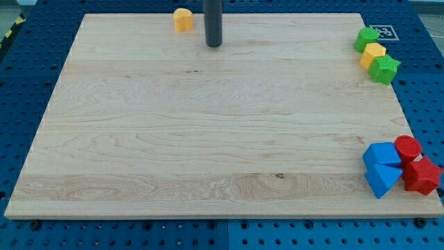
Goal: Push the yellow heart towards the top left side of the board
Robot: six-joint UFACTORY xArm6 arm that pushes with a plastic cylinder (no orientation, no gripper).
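A yellow heart (183,19) sits near the board's top edge, left of centre. My tip (214,44) is the lower end of a dark rod that comes down from the view's top. It stands just right of and a little below the yellow heart, with a small gap between them.
The wooden board (208,139) lies on a blue pegboard table. At the top right are a green block (367,37), a yellow block (372,54) and a green star (383,69). At the bottom right are two blue blocks (381,169), a red cylinder (408,148) and a red block (423,176).
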